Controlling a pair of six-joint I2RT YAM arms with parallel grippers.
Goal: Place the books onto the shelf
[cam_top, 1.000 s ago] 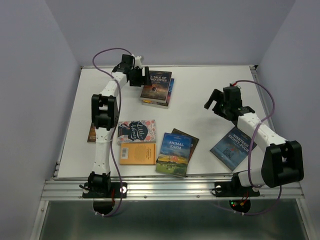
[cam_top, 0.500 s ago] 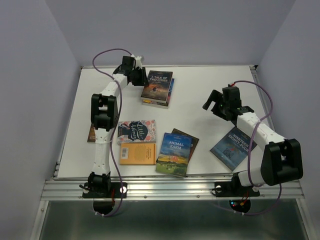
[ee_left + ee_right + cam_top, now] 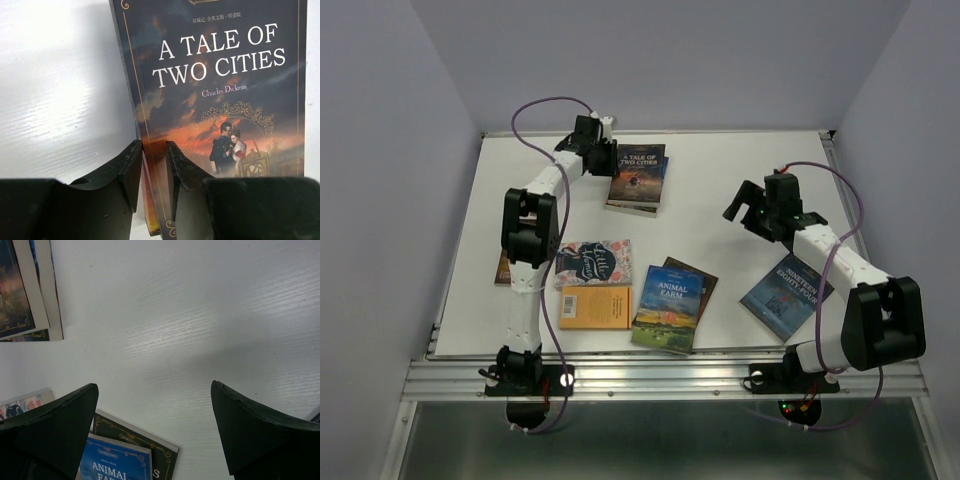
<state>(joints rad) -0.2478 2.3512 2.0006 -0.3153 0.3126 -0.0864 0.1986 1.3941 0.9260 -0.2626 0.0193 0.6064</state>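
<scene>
Upper centre of the overhead view: left gripper (image 3: 604, 160) nudges the left edge of the Tale of Two Cities book (image 3: 220, 95), lying on a second book (image 3: 55, 305); push gently so only the top one shifts; right gripper (image 3: 744, 204) spread wide, mid-right.

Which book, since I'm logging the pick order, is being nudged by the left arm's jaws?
A Tale of Two Cities, the dark book farthest back: only its edge touches the jaws.
</scene>
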